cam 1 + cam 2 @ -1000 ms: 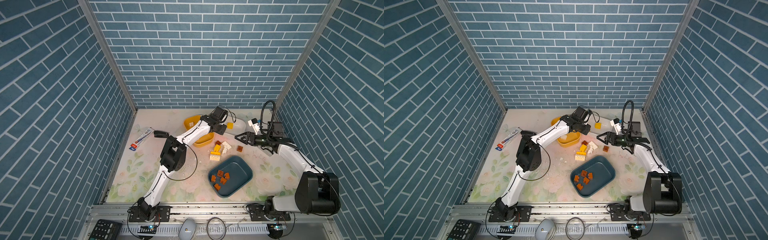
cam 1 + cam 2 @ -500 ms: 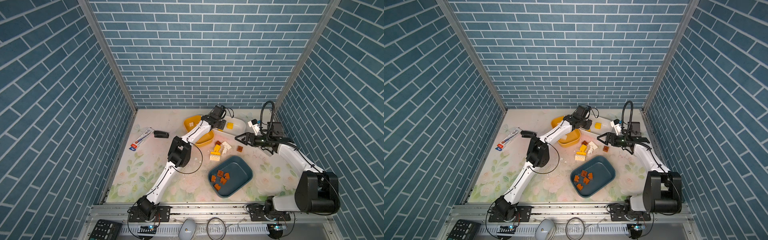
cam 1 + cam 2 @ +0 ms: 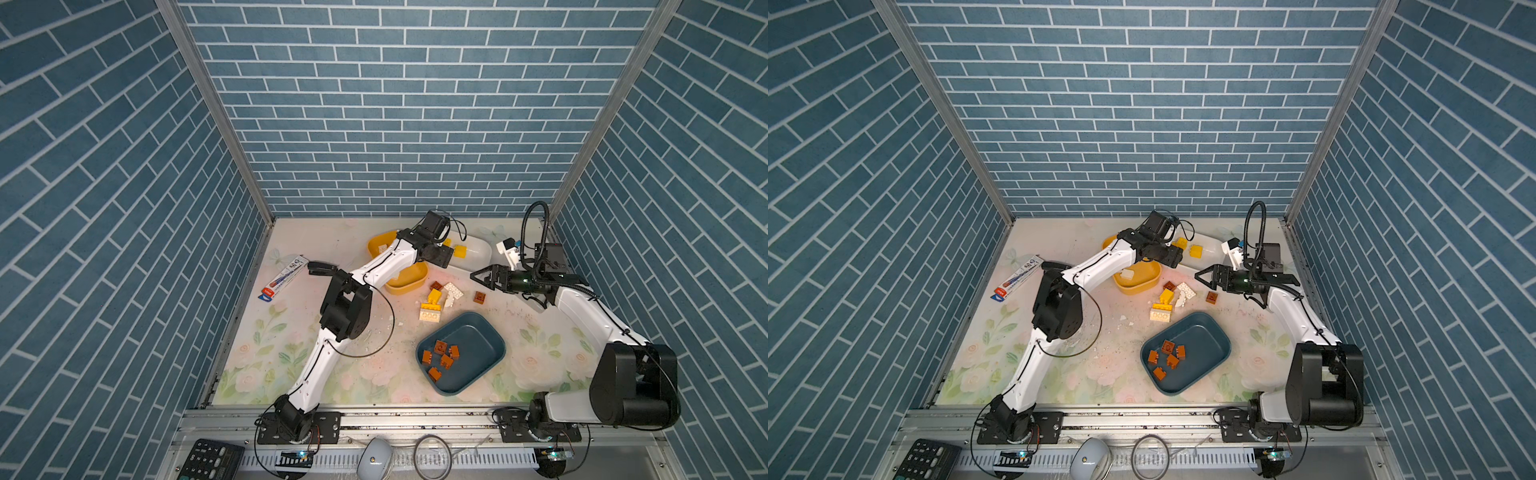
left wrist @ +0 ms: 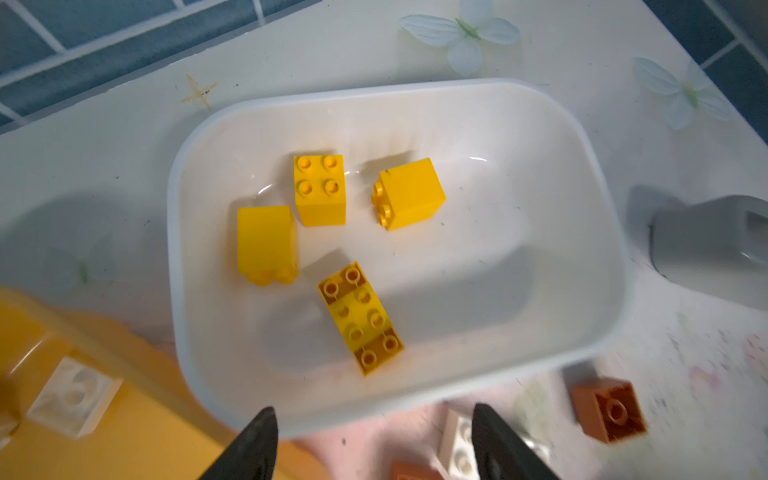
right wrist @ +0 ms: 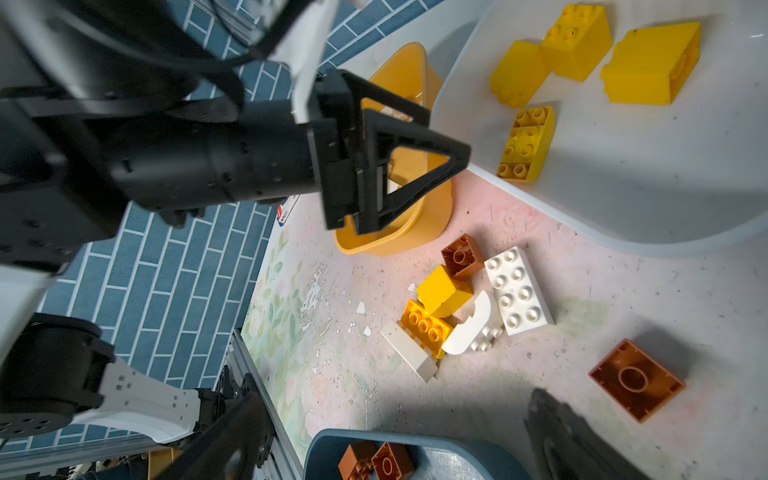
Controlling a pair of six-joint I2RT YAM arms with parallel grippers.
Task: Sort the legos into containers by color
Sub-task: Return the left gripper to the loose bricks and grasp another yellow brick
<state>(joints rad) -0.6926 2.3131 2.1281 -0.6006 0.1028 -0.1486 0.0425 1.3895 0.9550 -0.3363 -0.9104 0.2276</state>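
My left gripper (image 4: 374, 415) hangs open and empty over the near rim of the white tub (image 4: 415, 89). Inside the tub lie several yellow legos, among them a 2x4 brick (image 4: 360, 318) just ahead of the jaws. In a top view this gripper (image 3: 442, 255) sits between the white tub (image 3: 478, 249) and the yellow tub (image 3: 405, 284), which holds a white brick (image 3: 1126, 273). My right gripper (image 3: 478, 276) is open and empty above a loose brown brick (image 5: 636, 378). A mixed pile of legos (image 3: 436, 301) lies beside it. The teal tub (image 3: 478, 336) holds several brown bricks (image 3: 440, 353).
A black stapler (image 3: 322, 268) and a flat printed packet (image 3: 284, 278) lie at the left edge of the mat. Brick-patterned walls close the back and both sides. The left arm's elbow (image 3: 345, 307) stands over the mat's middle left.
My left gripper has opened over the white tub; the yellow 2x4 brick now lies in that tub. The right arm has stayed still and open.
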